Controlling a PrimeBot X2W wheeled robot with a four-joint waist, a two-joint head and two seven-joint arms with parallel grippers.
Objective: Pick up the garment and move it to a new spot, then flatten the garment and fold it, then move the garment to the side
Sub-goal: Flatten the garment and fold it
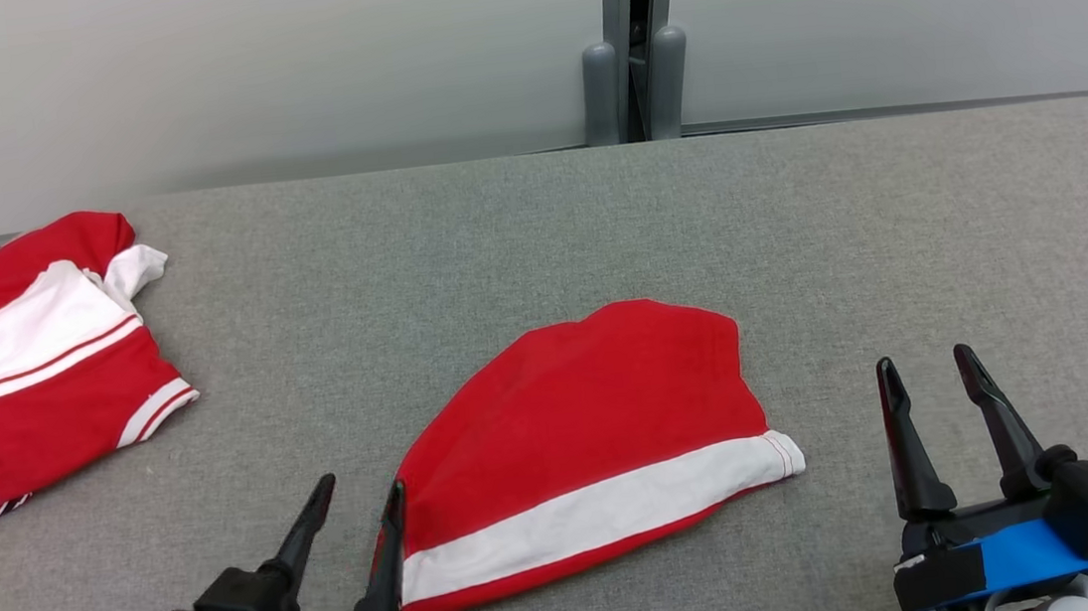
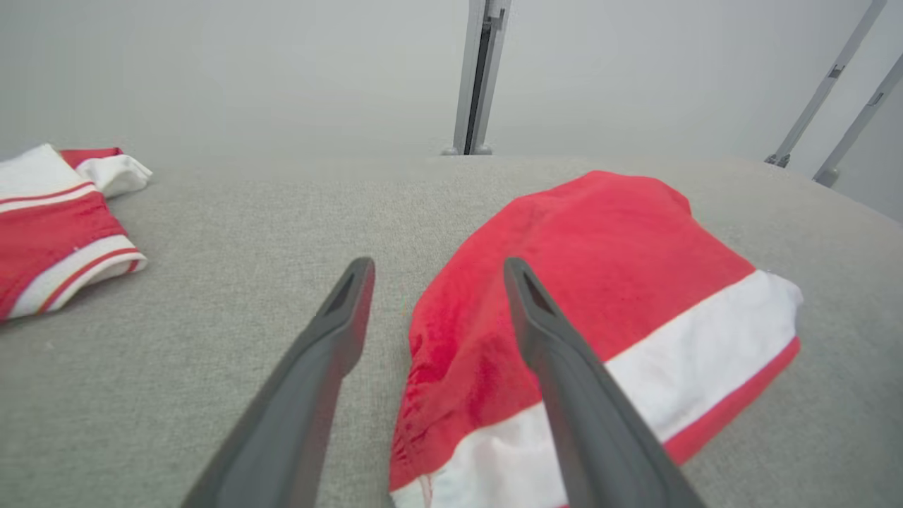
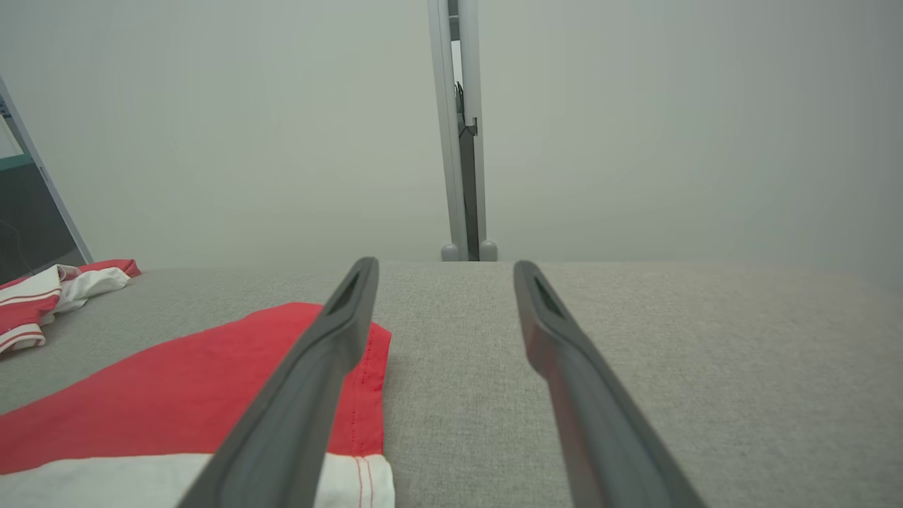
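now, garment (image 1: 596, 430): folded, mid desk (image 1: 537, 236), between both grippers
left gripper (image 1: 361, 485): open, empty, at its left edge
right gripper (image 1: 923, 358): open, empty, apart
risk: one-sided grab likely unfolds it

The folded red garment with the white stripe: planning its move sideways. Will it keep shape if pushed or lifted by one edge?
Probably floppy: the folded red white-striped garment puckers at its left edge, so lifting one edge likely unfolds it. Pushed, it may bunch on the textured grey cloth tabletop.
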